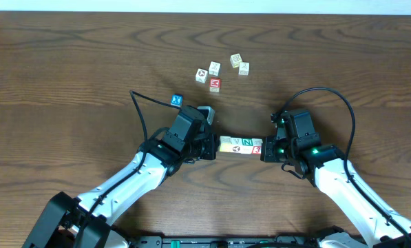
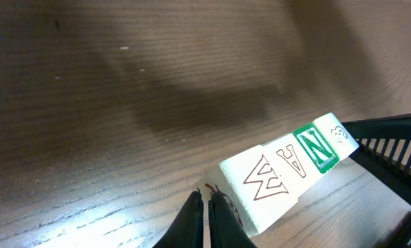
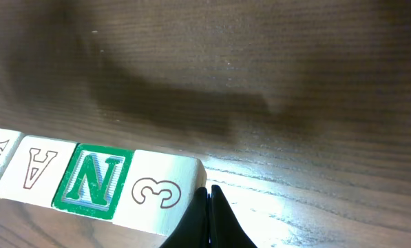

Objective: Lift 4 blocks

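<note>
Mid-frame, the blocks (image 1: 240,145) form a left-to-right row squeezed endwise between left tool (image 1: 214,146) and right tool (image 1: 264,149) (each with fingers together), seemingly lifted.

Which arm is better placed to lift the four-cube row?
Neither alone. The left fingers press the row of four small wooden cubes at its W end, the right fingers at its 3 end; likely raise both together.

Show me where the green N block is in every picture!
Overhead: the N block is just right of the middle of the picture.
Left wrist: it is on the right side, tilted.
Right wrist: it is at the lower left.
Shared landmark: the 3 block touches it in all three views.
</note>
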Controlling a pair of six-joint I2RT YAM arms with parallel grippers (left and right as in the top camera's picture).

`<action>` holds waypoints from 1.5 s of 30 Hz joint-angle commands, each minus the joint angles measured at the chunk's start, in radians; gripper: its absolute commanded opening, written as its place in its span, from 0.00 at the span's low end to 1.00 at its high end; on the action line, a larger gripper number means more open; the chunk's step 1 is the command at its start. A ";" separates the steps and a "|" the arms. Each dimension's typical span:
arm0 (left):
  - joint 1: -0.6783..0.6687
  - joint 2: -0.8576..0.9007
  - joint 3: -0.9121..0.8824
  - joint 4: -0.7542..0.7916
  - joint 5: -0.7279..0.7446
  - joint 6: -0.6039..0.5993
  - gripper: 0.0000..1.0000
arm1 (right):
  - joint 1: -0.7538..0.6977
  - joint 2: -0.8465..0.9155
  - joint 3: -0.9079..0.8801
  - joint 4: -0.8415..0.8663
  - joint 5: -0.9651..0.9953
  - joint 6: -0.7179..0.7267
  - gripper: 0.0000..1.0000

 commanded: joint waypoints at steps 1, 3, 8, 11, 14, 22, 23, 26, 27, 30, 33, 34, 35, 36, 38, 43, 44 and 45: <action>-0.023 -0.013 0.050 0.017 0.100 0.018 0.07 | 0.036 -0.018 0.043 0.011 -0.188 0.028 0.01; -0.023 -0.013 0.050 0.017 0.099 0.018 0.07 | 0.036 -0.018 0.043 0.011 -0.188 0.027 0.01; -0.023 -0.013 0.050 0.013 0.100 0.018 0.07 | 0.036 -0.018 0.043 0.004 -0.188 0.034 0.01; -0.023 -0.013 0.050 0.013 0.100 0.017 0.07 | 0.036 -0.018 0.043 0.005 -0.188 0.034 0.01; -0.023 -0.013 0.050 0.013 0.099 0.018 0.07 | 0.036 -0.018 0.043 0.005 -0.188 0.034 0.01; -0.022 -0.013 0.050 0.014 0.099 0.017 0.07 | 0.036 -0.018 0.055 0.004 -0.191 0.034 0.01; -0.022 -0.013 0.050 0.014 0.099 0.017 0.07 | 0.036 -0.018 0.058 0.003 -0.192 0.034 0.01; -0.022 -0.013 0.050 0.014 0.099 0.016 0.07 | 0.036 -0.018 0.069 -0.010 -0.192 0.033 0.01; -0.022 -0.013 0.050 0.014 0.099 0.015 0.07 | 0.036 -0.018 0.071 -0.013 -0.192 0.033 0.01; -0.022 -0.013 0.051 0.014 0.099 0.013 0.07 | 0.036 -0.018 0.075 -0.019 -0.192 0.030 0.01; -0.022 -0.014 0.051 0.014 0.100 0.013 0.07 | 0.036 -0.018 0.075 -0.021 -0.192 0.031 0.01; -0.022 -0.014 0.051 0.014 0.100 0.013 0.07 | 0.036 -0.018 0.076 -0.022 -0.192 0.031 0.01; -0.022 -0.014 0.051 0.014 0.100 0.011 0.08 | 0.036 -0.018 0.076 -0.022 -0.192 0.031 0.01; -0.022 -0.014 0.051 0.014 0.100 0.008 0.07 | 0.036 -0.018 0.076 -0.022 -0.192 0.031 0.01; -0.022 -0.014 0.051 0.015 0.100 0.006 0.07 | 0.036 -0.018 0.076 -0.022 -0.192 0.031 0.01; -0.022 -0.014 0.053 0.017 0.100 0.005 0.07 | 0.036 -0.018 0.080 -0.027 -0.192 0.030 0.01; -0.023 -0.014 0.055 0.016 0.100 0.005 0.07 | 0.036 -0.018 0.081 -0.028 -0.192 0.030 0.01; -0.023 -0.014 0.057 0.017 0.100 0.005 0.07 | 0.036 -0.018 0.082 -0.029 -0.192 0.030 0.01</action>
